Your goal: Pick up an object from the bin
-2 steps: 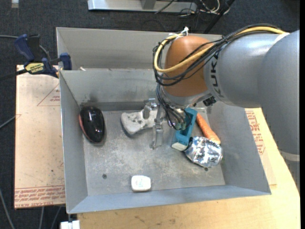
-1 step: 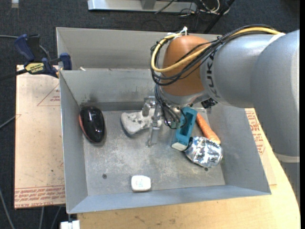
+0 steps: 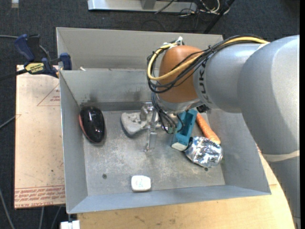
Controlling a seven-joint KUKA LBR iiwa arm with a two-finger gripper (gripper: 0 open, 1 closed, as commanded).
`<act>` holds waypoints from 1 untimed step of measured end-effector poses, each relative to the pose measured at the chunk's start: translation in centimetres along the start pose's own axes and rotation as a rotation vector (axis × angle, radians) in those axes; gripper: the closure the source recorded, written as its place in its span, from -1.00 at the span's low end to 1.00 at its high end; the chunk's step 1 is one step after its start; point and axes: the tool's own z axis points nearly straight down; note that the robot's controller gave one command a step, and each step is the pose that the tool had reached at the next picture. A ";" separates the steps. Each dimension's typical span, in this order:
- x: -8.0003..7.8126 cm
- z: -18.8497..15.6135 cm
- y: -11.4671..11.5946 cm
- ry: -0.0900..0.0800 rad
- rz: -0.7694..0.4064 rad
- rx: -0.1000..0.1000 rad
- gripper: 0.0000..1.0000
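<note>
Grey moulded lump (image 3: 131, 123), mid-bin near the back wall, just left of the gripper (image 3: 150, 142); how far the gripper stands open cannot be told, nothing seen in it; lump judged rigid, light, uneven; best taken across its narrower part; black mouse (image 3: 93, 124) apart at left.

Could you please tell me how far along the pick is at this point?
Nothing looks lifted yet. In hand: the pincer is low in the bin beside a grey lump. Left: grasping and raising one thing; the mouse, foil ball and white block lie untouched.
</note>
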 end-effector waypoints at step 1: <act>-0.9 1.2 0.1 -0.017 0.038 -0.005 1.00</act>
